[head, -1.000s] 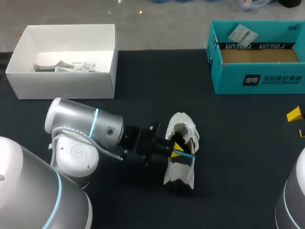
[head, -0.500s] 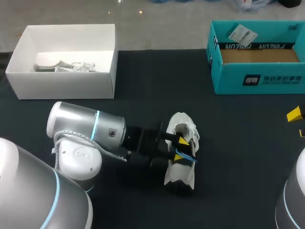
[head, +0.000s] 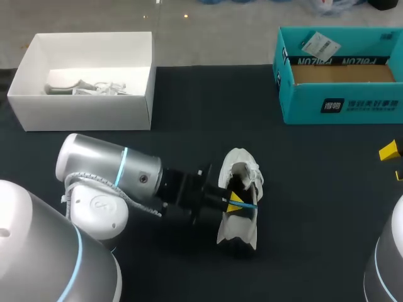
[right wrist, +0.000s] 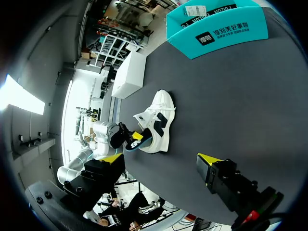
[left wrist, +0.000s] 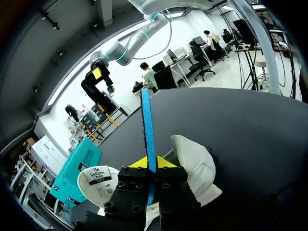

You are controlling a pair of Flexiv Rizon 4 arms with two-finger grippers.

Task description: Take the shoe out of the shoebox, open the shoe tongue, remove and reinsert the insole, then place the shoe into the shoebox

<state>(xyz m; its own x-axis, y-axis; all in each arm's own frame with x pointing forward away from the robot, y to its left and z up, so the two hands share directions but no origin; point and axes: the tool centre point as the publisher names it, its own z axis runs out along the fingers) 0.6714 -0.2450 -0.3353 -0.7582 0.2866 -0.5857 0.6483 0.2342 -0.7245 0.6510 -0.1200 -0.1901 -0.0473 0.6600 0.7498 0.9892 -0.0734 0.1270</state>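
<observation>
A white shoe (head: 239, 207) stands upright in the middle of the dark table, its opening facing up. My left gripper (head: 235, 201) is at that opening, shut on the thin blue insole (head: 247, 205). In the left wrist view the insole (left wrist: 147, 125) stands edge-on, rising from between the closed yellow tips. The shoe's white body (left wrist: 197, 166) is just beyond them and the labelled tongue (left wrist: 98, 180) lies to one side. The teal shoebox (head: 340, 94) stands open at the back right. My right gripper (head: 395, 162) hangs open at the right edge, holding nothing.
A white box (head: 88, 107) with crumpled paper inside stands at the back left. A tag lies in the teal shoebox. Bare dark tabletop (head: 315, 207) stretches between the shoe and my right gripper. The right wrist view shows the shoe (right wrist: 156, 120) far ahead of one yellow-tipped finger (right wrist: 208, 164).
My left gripper pushed a little further into the shoe and opened for a moment. It has since drawn back and shut on the blue insole again. The right arm has not moved.
</observation>
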